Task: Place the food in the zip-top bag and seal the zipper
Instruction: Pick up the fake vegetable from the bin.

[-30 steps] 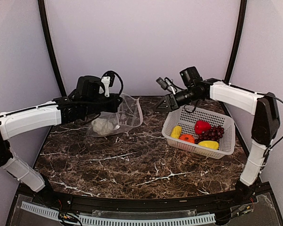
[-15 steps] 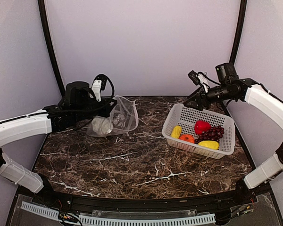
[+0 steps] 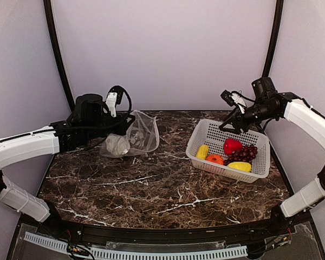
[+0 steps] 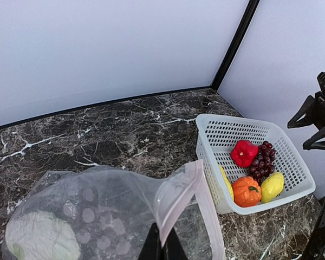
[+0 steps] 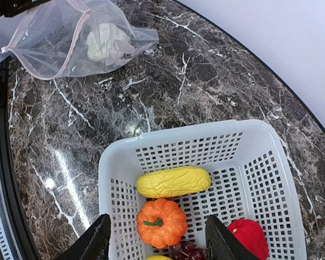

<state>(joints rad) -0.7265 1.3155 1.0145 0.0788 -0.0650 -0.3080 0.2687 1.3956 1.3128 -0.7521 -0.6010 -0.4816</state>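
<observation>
Dark marble bench point(image 3: 151, 189) from above: the left end effector point(image 3: 129, 122) pinches the zip-top bag point(image 3: 143, 135), and the right end effector point(image 3: 234, 125) hovers over the white basket point(image 3: 222, 169). Left wrist: the cabbage point(image 4: 40, 241) lies inside the bag. Right wrist: it gapes wide and empty above the pumpkin point(image 5: 161, 222).

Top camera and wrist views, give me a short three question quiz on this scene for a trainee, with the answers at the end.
1. True or false: the cabbage lies inside the zip-top bag.
2. The left gripper is: A open above the bag; B shut on the bag's mouth edge; C shut on the cabbage.
3. How many food pieces lie in the white basket?
Key: 1 true; 2 B; 3 five.
</observation>
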